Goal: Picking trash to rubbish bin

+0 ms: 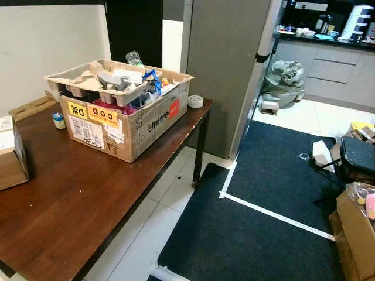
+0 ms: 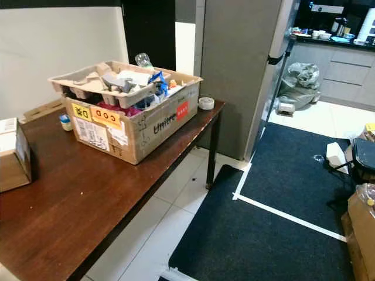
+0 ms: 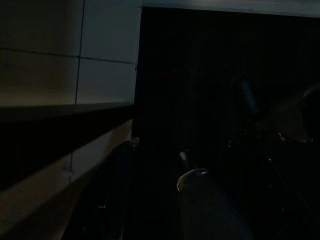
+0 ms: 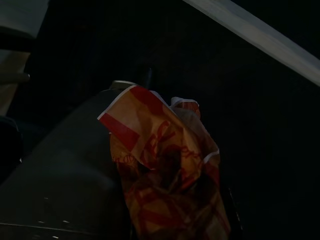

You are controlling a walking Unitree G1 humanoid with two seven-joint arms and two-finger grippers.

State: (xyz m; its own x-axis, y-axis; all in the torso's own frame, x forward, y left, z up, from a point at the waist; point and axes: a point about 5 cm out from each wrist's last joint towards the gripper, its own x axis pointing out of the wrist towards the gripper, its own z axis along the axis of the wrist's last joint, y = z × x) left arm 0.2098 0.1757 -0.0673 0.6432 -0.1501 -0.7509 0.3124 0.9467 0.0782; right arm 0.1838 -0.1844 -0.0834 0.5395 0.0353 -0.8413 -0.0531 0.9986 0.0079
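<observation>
**Currently: one wrapper in hand, bin not yet reached**

The right gripper [image 4: 165, 200] is pinching a crumpled orange-and-red paper wrapper [image 4: 167, 170], which is sitting in the centre and lower half of the right wrist frame. One dark finger [image 4: 65, 180] is lying against the wrapper's side; a dark mat and a pale strip are passing across the upper right of that frame. The pickup step is judged complete for this piece.

The left gripper [image 3: 160, 200] is hanging in shade in the lower middle of the left wrist frame. Its two fingers [image 3: 200, 200] are appearing slightly apart with nothing between them, though the darkness is limiting certainty.

In the head views, a wooden table [image 1: 70, 199] is occupying the lower left. A cardboard box [image 1: 126, 111] heaped with paper scraps and packaging is standing in the upper left, with a roll of tape [image 1: 195, 100] just beside it at the table's far corner and a small bottle [image 1: 58, 120] on its other side. A black mat [image 1: 263, 222] is covering the floor at lower right, and a full grey bag [image 1: 284, 82] is resting at upper right.

No rubbish bin is identifiable, so locating it and releasing the wrapper are remaining, and much trash is waiting in the box.
</observation>
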